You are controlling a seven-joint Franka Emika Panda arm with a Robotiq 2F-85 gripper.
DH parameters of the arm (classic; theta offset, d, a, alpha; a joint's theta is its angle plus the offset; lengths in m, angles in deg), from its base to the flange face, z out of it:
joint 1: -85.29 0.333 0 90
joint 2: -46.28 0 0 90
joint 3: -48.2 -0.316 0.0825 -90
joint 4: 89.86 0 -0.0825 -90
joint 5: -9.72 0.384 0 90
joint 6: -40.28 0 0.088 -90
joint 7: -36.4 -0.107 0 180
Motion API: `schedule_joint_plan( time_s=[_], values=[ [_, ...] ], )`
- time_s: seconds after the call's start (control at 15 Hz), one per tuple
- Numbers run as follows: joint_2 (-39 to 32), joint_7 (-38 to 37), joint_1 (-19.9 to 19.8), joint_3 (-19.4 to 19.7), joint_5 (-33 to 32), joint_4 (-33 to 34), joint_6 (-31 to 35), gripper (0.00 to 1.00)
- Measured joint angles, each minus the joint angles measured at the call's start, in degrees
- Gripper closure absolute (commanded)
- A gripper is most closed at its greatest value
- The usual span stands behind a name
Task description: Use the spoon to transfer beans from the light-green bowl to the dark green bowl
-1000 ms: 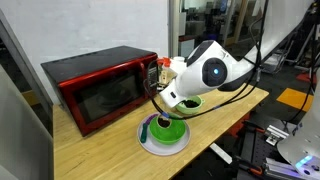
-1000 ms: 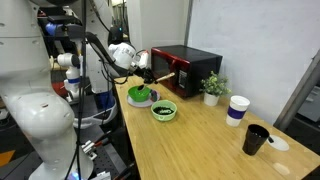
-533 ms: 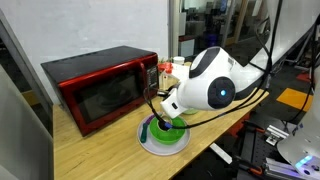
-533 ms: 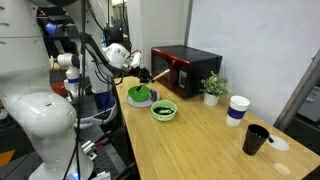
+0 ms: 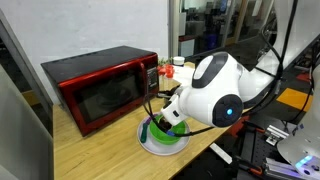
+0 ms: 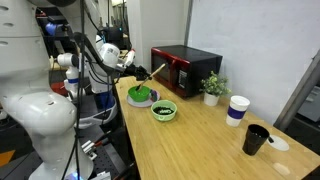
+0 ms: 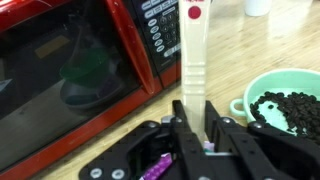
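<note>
My gripper [image 7: 195, 108] is shut on the handle of a cream spoon [image 7: 194, 50], which points away toward the red microwave; its far end carries a red mark. The light-green bowl [image 7: 285, 100] holds the beans [image 7: 288, 108] and lies right of the spoon. In an exterior view the gripper [image 6: 137, 72] holds the spoon [image 6: 153, 70] in the air above the dark green bowl [image 6: 140, 95], with the light-green bowl [image 6: 163, 110] beside it. In an exterior view the arm hides the gripper; a green bowl [image 5: 165, 140] on a pale plate shows beneath it.
A red microwave [image 5: 100, 85] stands at the back of the wooden table [image 6: 200, 140]; it also fills the left of the wrist view [image 7: 70, 70]. A small potted plant [image 6: 212, 88], a white cup [image 6: 237, 110] and a black cup [image 6: 256, 140] stand farther along.
The gripper has risen slightly and shifted a little, carrying the spoon with it. The bowls have not moved.
</note>
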Motion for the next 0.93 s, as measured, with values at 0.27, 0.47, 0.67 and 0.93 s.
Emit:
schedule_joint_plan(
  time_s=[0.27, 0.47, 0.67, 0.93],
  values=[
    [-0.2, 0.2, 1.7, -1.6, 0.0, -0.1, -5.6, 0.94],
    [-0.3, 0.5, 2.7, -2.4, 0.0, -0.2, -9.4, 0.94],
    [-0.7, 0.7, 3.5, -3.1, 0.0, -0.2, -13.1, 0.94],
    [-2.1, 0.9, 4.4, -3.9, -0.1, -0.2, -18.1, 0.94]
  ],
)
